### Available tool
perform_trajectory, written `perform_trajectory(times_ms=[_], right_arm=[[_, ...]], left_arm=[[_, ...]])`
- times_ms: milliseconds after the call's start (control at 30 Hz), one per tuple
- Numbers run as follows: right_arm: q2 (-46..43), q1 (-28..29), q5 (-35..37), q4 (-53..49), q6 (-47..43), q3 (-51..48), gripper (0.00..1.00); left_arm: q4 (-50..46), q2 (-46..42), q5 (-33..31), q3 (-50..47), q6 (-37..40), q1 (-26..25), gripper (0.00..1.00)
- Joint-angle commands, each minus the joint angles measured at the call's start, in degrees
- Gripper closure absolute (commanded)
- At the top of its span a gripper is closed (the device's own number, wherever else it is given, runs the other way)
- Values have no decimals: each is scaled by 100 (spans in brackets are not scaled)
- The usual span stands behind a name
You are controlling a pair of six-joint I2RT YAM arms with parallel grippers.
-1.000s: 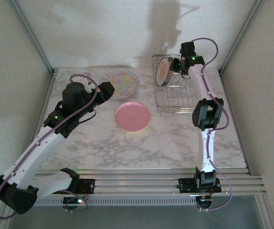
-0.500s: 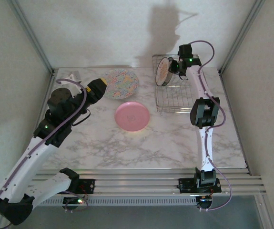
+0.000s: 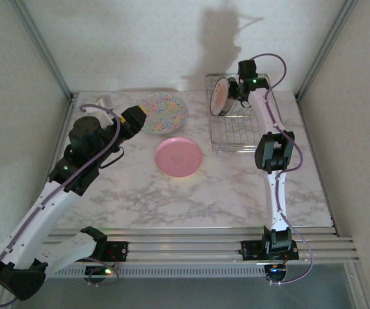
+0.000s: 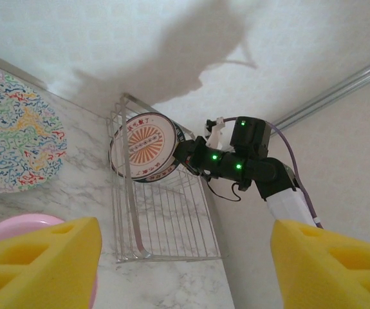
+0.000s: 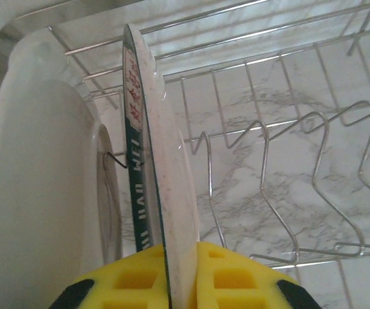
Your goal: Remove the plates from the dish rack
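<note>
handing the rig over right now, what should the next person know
Left end effector: open, empty, by the speckled plate.
Right end effector: shut on the rim of the dark-rimmed plate, upright in the dish rack.
Done: speckled plate and pink plate lie flat on the table.
To do: lift out the gripped plate, then the orange-centre plate standing next to it.

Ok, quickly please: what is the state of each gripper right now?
Left gripper: open, holding nothing.
Right gripper: shut on the rim of an upright plate in the dish rack.
</note>
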Motion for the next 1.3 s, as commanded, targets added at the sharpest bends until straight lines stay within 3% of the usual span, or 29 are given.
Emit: perform_trajectory(times_ms=[0,300,867,1267], right_arm=[[-29,213,542,39,-45,351,100],[-295,579,1941,-126,-296,333,100],[-1258,614,2939,-195,-379,-62,100],[-2694,531,3378,132,-739,-1056,100]], left_arm=[[-23,-7,27,215,22,-63,30],[-8,131,141,362,59,-64,30],[282,323,375,476,-1,-67,30],[623,848,840,672,19,-76,30]])
